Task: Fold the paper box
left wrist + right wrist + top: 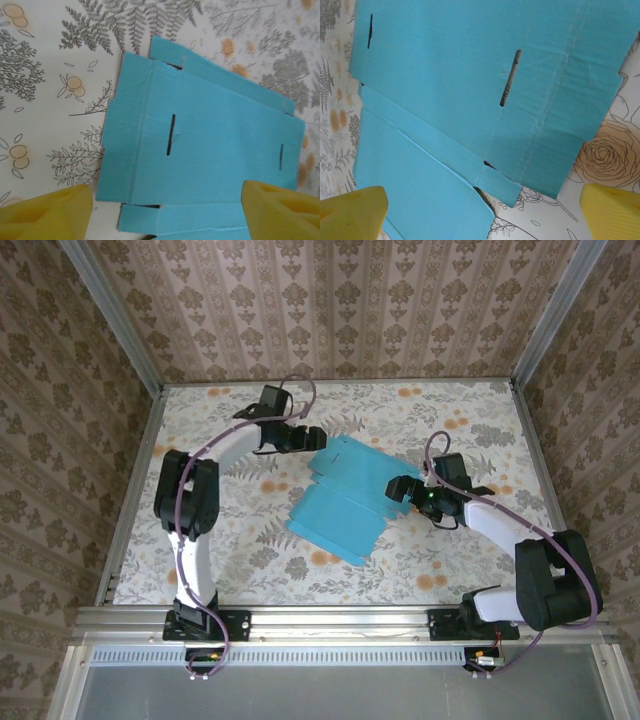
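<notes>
The paper box (345, 495) lies flat and unfolded in the middle of the table, turquoise side up, with creases, tabs and two narrow slots. My left gripper (312, 437) hovers at its far left corner, open; in the left wrist view the box (200, 150) spreads between the yellow fingertips (47, 212). My right gripper (398, 488) sits at the sheet's right edge, open too. The right wrist view has the sheet (470, 90) under the camera, a small tab (502, 185) sticking out between the yellow fingers (610, 212).
The table (240, 540) carries a floral, fern-patterned cover. Patterned walls and metal posts close in the back and both sides. A metal rail (340, 620) runs along the near edge by the arm bases.
</notes>
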